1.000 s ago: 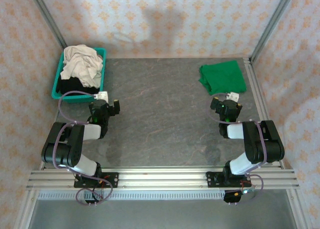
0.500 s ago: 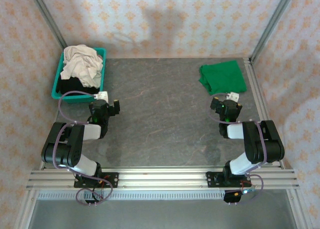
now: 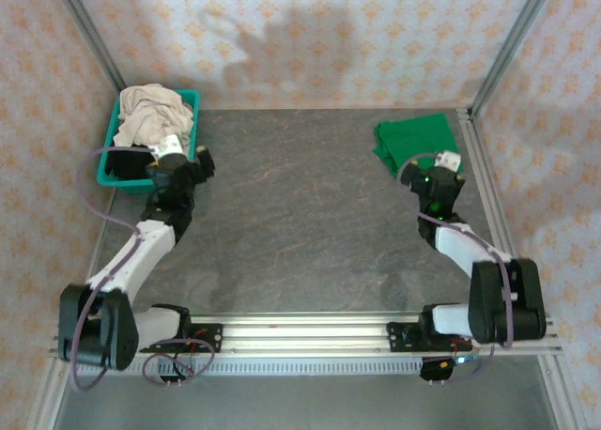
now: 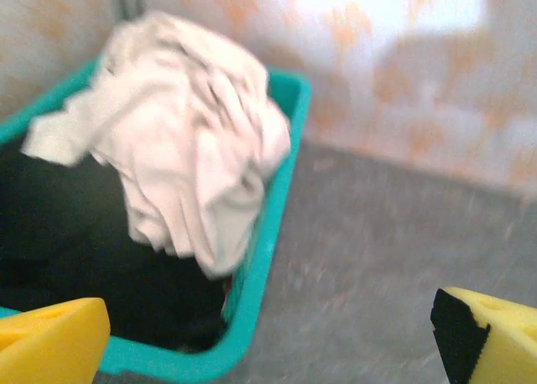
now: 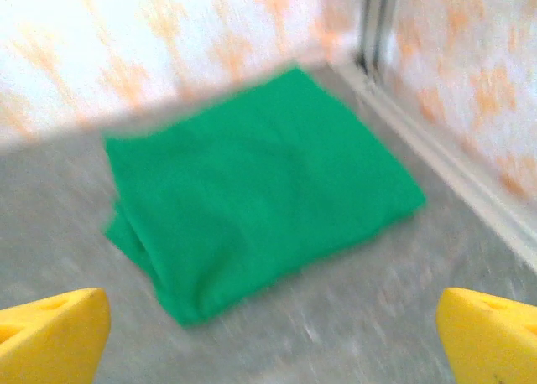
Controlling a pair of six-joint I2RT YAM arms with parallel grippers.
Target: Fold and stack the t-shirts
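Note:
A crumpled cream t-shirt (image 3: 153, 114) (image 4: 185, 141) is heaped in the teal basket (image 3: 194, 99) (image 4: 270, 225) at the far left. The green t-shirt (image 3: 418, 141) (image 5: 260, 191) lies folded flat on the table at the far right. My left gripper (image 3: 178, 164) (image 4: 268, 350) hangs open at the basket's near right corner, its yellow fingers (image 4: 50, 346) wide apart with nothing between them. Just short of the green t-shirt's near edge, my right gripper (image 3: 435, 175) (image 5: 268, 342) is open too, its fingers (image 5: 50, 334) empty.
Dark cloth (image 4: 67, 250) fills the basket under the cream shirt. A metal frame rail (image 3: 479, 176) (image 5: 453, 174) runs along the table's right edge beside the green shirt. Patterned walls close in the back and sides. Grey tabletop (image 3: 300, 205) stretches between the arms.
Both arms have lifted their grippers almost straight up: the left gripper by the basket, the right gripper by the green t-shirt. Both stay open.

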